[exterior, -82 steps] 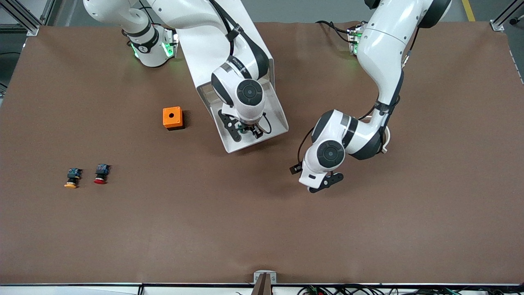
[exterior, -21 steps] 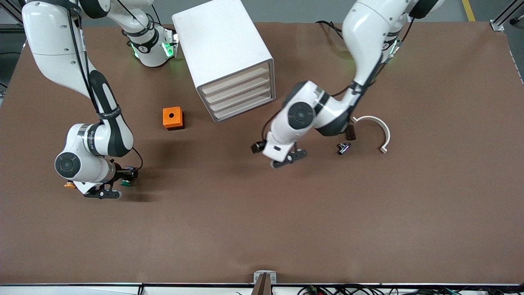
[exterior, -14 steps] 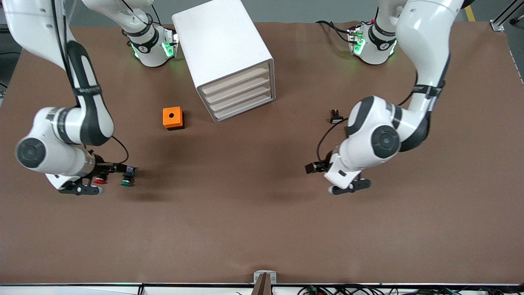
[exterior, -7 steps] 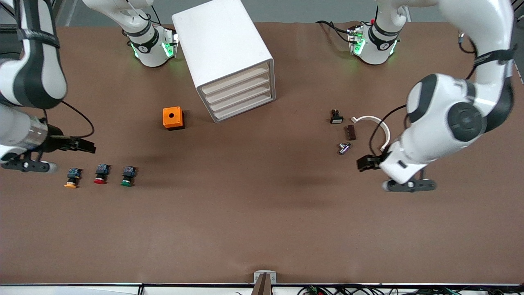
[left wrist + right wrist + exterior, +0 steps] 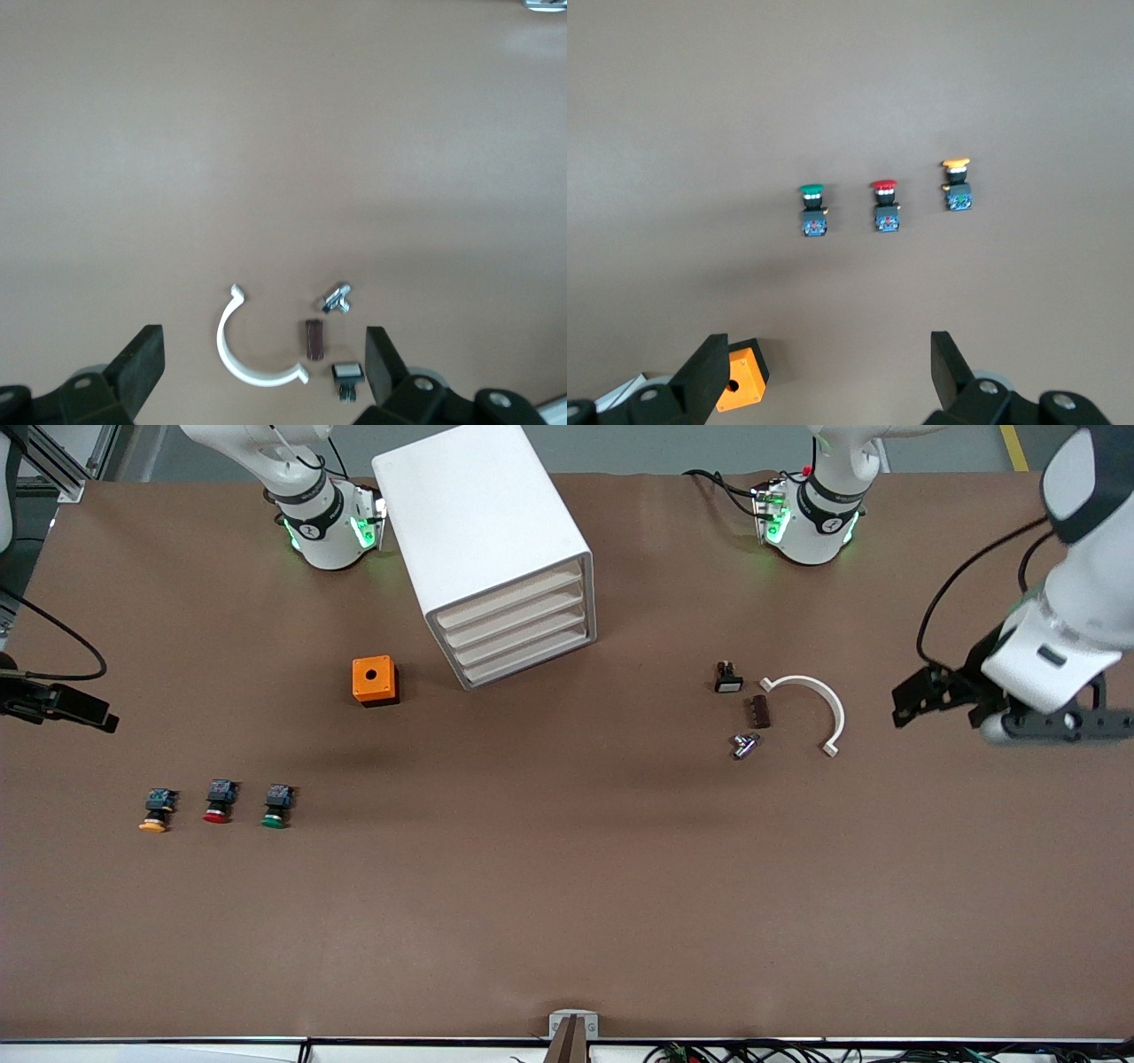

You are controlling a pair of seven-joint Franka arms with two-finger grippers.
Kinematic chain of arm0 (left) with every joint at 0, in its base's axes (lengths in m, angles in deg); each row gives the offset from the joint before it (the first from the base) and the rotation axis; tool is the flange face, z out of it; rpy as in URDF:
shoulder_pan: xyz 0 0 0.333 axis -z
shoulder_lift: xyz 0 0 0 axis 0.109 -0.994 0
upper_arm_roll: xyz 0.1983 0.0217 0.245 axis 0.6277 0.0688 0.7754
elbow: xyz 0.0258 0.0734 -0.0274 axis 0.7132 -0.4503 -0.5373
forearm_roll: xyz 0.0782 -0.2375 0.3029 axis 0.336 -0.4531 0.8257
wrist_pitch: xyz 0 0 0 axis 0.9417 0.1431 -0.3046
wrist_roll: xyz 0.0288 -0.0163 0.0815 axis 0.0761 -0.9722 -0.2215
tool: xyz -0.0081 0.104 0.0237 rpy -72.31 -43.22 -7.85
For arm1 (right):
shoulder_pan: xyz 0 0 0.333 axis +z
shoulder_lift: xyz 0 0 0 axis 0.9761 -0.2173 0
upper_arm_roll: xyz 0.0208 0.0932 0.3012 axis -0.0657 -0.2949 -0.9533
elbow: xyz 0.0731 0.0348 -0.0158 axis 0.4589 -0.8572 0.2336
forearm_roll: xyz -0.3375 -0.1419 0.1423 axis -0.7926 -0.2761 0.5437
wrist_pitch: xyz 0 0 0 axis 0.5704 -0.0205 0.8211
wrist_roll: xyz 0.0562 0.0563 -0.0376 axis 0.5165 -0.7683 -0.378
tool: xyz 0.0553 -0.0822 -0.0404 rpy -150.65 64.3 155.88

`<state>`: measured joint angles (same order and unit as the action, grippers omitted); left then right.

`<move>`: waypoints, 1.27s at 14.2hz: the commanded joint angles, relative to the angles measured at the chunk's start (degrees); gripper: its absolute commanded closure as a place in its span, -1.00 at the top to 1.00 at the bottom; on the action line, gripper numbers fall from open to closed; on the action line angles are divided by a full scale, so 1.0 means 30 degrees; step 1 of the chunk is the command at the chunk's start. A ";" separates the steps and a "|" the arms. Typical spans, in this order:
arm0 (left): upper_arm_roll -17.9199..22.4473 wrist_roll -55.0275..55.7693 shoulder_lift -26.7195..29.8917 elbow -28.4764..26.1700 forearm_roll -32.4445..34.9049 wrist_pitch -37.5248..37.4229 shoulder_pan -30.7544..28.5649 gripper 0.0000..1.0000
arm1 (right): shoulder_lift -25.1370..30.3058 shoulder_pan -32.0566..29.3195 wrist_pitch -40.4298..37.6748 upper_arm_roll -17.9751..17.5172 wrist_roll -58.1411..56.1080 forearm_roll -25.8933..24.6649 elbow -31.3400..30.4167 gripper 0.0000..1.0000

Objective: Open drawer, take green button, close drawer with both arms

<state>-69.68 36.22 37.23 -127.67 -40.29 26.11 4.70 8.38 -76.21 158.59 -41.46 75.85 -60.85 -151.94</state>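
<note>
High front camera looks down on the whole table (image 5: 567, 921). Each wrist camera looks down from well above, sharing table patches with it.

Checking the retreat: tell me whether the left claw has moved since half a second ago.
Yes. The left claw, open and empty, has swung away from the white curved clip toward the left arm's end of the table and farther up the front view.

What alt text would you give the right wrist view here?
Three small push buttons lie in a row on the brown table: the green-capped button, a red-capped button and an orange-capped button. The right gripper hangs above with open jaws, an orange box with a hole by one fingertip.
</note>
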 commanded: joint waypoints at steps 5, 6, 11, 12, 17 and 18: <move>-0.0076 0.0185 0.2312 -0.2012 -0.0554 -0.1253 0.0050 1.00 | -0.0066 -0.0209 -0.1160 -0.0363 -0.0178 -0.0319 0.0563 1.00; 0.0156 0.0185 0.2312 -0.2011 -0.0583 -0.1342 0.0196 1.00 | 0.0167 -0.0237 -0.1160 -0.0363 -0.0178 -0.0319 0.0418 1.00; 0.2121 0.0040 0.0970 0.0235 -0.0613 -0.1517 0.1897 1.00 | 0.2213 0.0232 0.1030 -0.0333 -0.0091 -0.0290 -0.2884 1.00; 0.2122 0.0010 0.0558 0.1057 -0.0526 -0.1896 0.1926 1.00 | 0.2336 0.0231 0.1153 -0.0333 -0.0090 -0.0290 -0.3068 1.00; 0.2471 0.0592 0.0026 0.1915 -0.0640 -0.2366 0.1840 1.00 | 0.2396 0.0114 0.1300 -0.0363 -0.0061 -0.0056 -0.3040 1.00; 0.2473 0.0885 0.0027 0.1770 -0.0642 -0.2455 0.1635 1.00 | 0.2396 0.0114 0.1301 -0.0392 -0.0061 0.0003 -0.3040 1.00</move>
<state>-63.37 37.74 37.80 -123.66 -41.32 20.73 9.88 13.95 -75.68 161.48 -42.26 75.73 -60.88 -159.11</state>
